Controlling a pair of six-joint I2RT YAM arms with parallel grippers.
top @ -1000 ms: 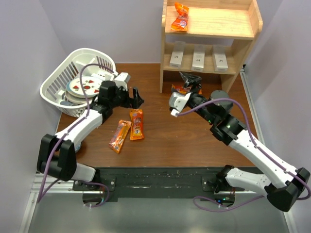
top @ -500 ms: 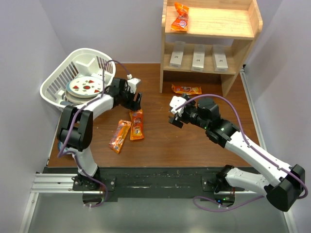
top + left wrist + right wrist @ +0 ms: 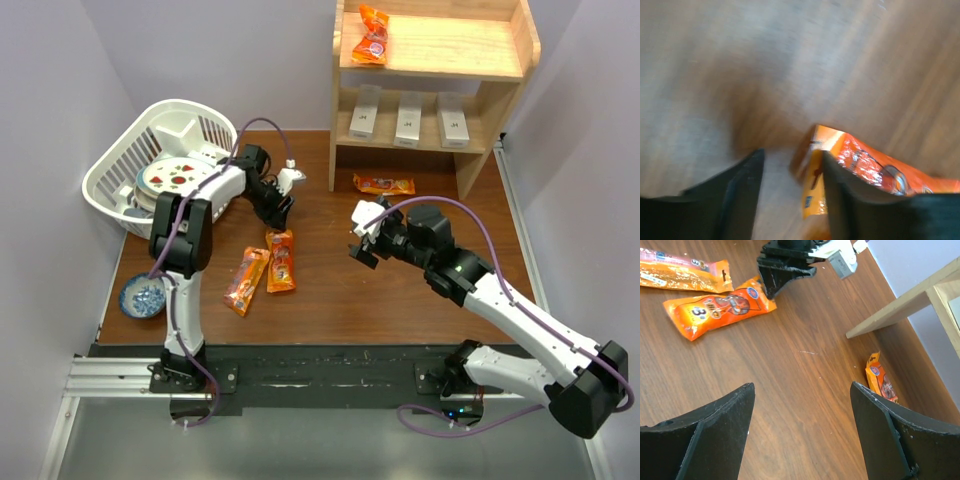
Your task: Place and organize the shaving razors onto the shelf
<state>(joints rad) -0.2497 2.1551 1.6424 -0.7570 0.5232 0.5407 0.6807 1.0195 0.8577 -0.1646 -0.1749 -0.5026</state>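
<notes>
On the lower level of the shelf (image 3: 450,45) are three white boxes lying side by side, apart from one another, dark lettering up. At the left end of the upper level I see an orange shelf-top packet (image 3: 372,35).

My left end effector (image 3: 280,212) is low over the tabletop (image 3: 400,300), right at the far end of the middle packet (image 3: 280,258). A slanted packet (image 3: 246,280) lies just beside that one, on its left. The left wrist view is blurred, but I can make out the fingers (image 3: 742,190) standing apart with a gap. The packet's end shows in that gap and runs behind one finger. The end effector is open, not clamped on the packet, and I cannot tell whether either finger touches it.

My right end effector (image 3: 360,248) hangs over bare wood to the right of those packets, well short of the shelf. In its wrist view the fingers (image 3: 710,430) are spread wide with nothing between them. The same view shows a fourth packet (image 3: 880,382) on the tabletop by the shelf's side panel.

On the left, a white slatted basket (image 3: 115,180) holds a plate (image 3: 175,178) with red spots. A small blue bowl (image 3: 145,296) sits on the tabletop beside the left arm.
</notes>
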